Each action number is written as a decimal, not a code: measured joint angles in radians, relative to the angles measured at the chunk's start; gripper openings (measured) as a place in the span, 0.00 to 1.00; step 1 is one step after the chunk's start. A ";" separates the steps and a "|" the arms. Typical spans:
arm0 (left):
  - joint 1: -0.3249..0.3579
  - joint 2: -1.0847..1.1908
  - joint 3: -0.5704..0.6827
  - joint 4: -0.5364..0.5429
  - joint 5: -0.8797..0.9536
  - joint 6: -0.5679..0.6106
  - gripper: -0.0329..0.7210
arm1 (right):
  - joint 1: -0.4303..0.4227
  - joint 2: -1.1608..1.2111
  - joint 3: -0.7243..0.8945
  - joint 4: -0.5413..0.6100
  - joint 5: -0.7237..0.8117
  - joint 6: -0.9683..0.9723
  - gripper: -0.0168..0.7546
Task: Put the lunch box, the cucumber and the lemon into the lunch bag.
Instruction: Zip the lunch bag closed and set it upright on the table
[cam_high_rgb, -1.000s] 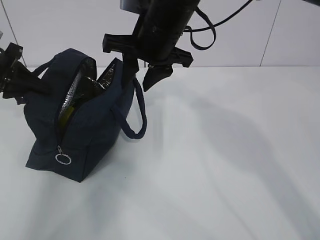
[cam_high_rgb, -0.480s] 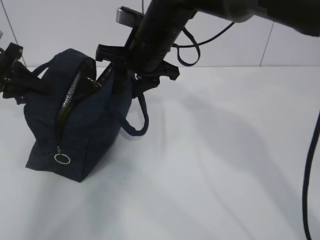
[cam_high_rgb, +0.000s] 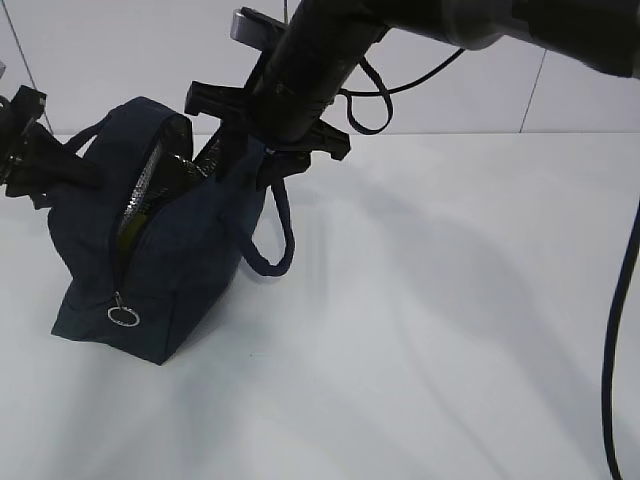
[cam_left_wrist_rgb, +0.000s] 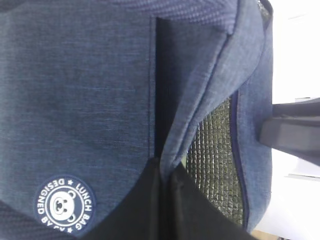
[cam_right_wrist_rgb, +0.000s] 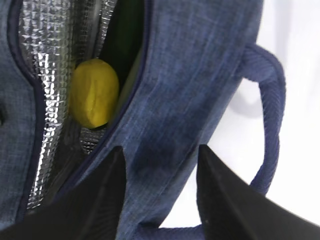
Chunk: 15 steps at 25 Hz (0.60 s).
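The lemon (cam_right_wrist_rgb: 95, 93) lies inside the lunch bag (cam_high_rgb: 170, 250), resting against the silver foil lining (cam_right_wrist_rgb: 45, 75) just below the open zipper edge. A dark green form beside it in the right wrist view is probably the cucumber (cam_right_wrist_rgb: 127, 35); the lunch box cannot be made out in any view. The bag stands on the white surface (cam_high_rgb: 450, 330), leaning, with its mouth open toward the upper right and the zipper ring pull (cam_high_rgb: 123, 316) hanging low on its near end.

The right gripper (cam_right_wrist_rgb: 160, 195) is positioned at the bag's near wall, jaws apart and empty, with the navy fabric between them and one loop handle (cam_right_wrist_rgb: 267, 125) to the side. The left gripper (cam_left_wrist_rgb: 162, 200) is at the far wall next to the round logo (cam_left_wrist_rgb: 65, 205); its jaws appear pressed together on a fold of fabric, holding the mouth open.

Judged step: loading appears complete or nearly so, and the right gripper must grip the bag's near wall.

Procedure:
- Bring the right jaws over the wall and close them on it, so neither finger hooks the handle.
- Maintain the left hold while the right jaws close, since the bag leans and may tip.
- Confirm that the lemon does not roll toward the opening.
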<state>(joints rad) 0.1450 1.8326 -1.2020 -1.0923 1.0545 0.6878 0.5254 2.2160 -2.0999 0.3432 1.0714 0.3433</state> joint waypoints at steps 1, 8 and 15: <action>0.000 0.000 0.000 0.000 0.000 0.000 0.03 | 0.000 0.000 0.000 -0.005 0.000 0.000 0.50; 0.000 0.000 0.000 -0.002 -0.004 0.000 0.03 | 0.000 0.015 0.000 -0.024 0.000 0.000 0.50; 0.000 0.000 0.000 -0.008 -0.004 0.000 0.03 | 0.000 0.029 0.000 -0.024 0.002 0.000 0.50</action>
<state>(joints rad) 0.1450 1.8326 -1.2020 -1.1001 1.0509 0.6878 0.5254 2.2446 -2.0999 0.3194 1.0735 0.3438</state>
